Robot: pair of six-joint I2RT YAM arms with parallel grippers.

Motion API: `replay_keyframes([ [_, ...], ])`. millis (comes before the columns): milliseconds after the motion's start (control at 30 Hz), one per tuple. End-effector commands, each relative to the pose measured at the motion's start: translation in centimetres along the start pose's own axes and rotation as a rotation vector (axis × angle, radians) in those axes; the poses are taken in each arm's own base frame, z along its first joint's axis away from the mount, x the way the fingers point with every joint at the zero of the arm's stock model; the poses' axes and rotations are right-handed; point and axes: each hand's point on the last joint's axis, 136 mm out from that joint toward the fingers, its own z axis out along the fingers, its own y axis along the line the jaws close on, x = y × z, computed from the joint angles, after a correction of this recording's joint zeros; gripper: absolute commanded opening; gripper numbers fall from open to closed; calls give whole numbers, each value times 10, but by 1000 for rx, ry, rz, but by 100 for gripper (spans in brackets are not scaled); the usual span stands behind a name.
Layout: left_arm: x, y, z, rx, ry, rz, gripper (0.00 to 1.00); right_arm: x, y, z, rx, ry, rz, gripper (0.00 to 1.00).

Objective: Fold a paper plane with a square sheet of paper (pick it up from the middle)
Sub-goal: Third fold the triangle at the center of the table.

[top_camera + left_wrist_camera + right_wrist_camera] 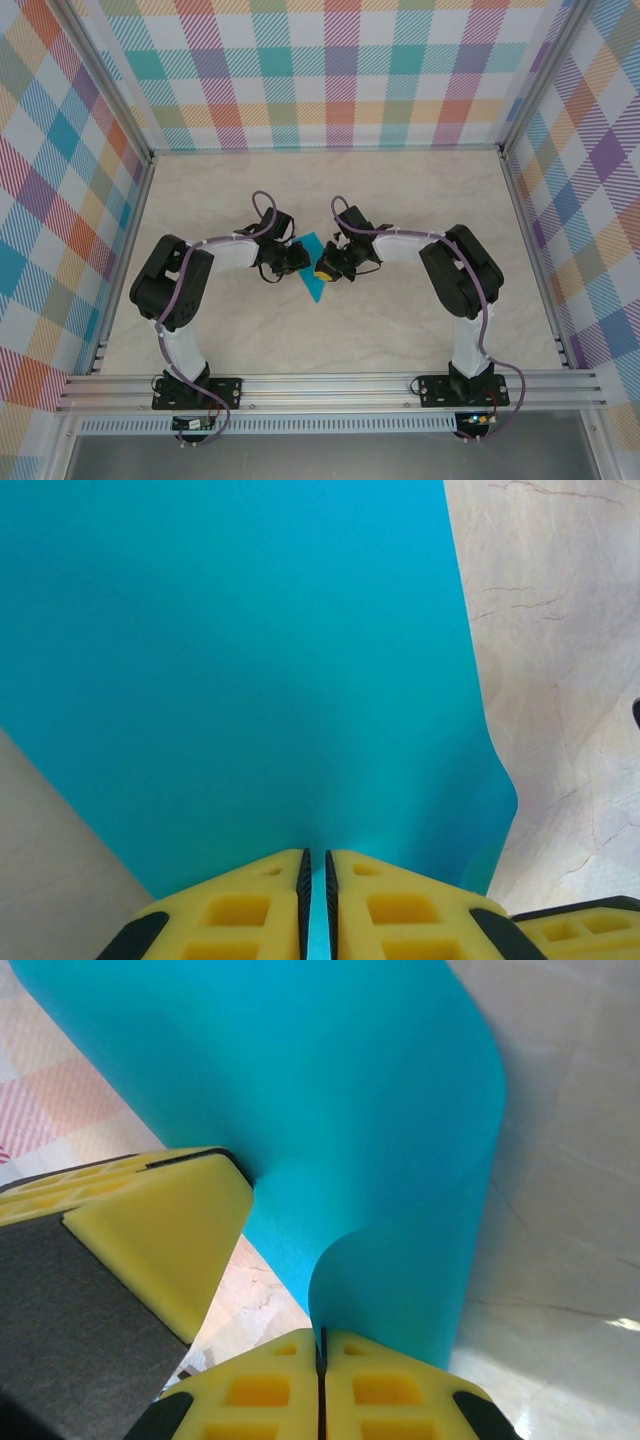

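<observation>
The teal square sheet of paper (316, 287) lies on the table's middle, held down by the left gripper, with one edge lifted by the right and bent into a curve. In the left wrist view the sheet (250, 660) spreads out ahead of my left gripper (316, 858), whose yellow jaws press down on it with only a thin slit left between the pads. My right gripper (321, 1335) is shut on a curled edge of the sheet (350, 1090). From above, the left gripper (298, 258) and right gripper (326, 268) almost touch. No folded paper plane is in view.
The pale marble table (400, 330) lies under the paper. Checked walls (340, 70) enclose the back and both sides. An aluminium rail (330, 385) runs along the near edge by the arm bases.
</observation>
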Motion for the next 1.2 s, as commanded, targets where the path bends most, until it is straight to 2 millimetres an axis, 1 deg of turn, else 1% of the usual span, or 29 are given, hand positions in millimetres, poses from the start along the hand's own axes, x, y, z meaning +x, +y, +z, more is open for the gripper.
replay_keyframes([
  [0,0,4,-1,-23,18,2,14,0,13,4,-45,10,-19,8],
  [200,-10,-7,-13,-1,-22,13,14,-3,11,9,-46,8,-16,7],
  [300,-21,-9,-23,-2,-85,11,15,-5,10,11,-41,4,-11,6],
  [400,-27,-4,-25,-10,-112,-7,15,-5,9,12,-41,4,-11,6],
  [600,-20,11,-7,-35,-62,-45,14,-3,11,12,-50,18,-38,7],
  [767,-13,18,3,-43,-23,-62,14,1,11,13,-50,41,-64,7],
  [1167,-7,20,6,-40,1,-61,13,3,6,18,-23,60,-73,7],
])
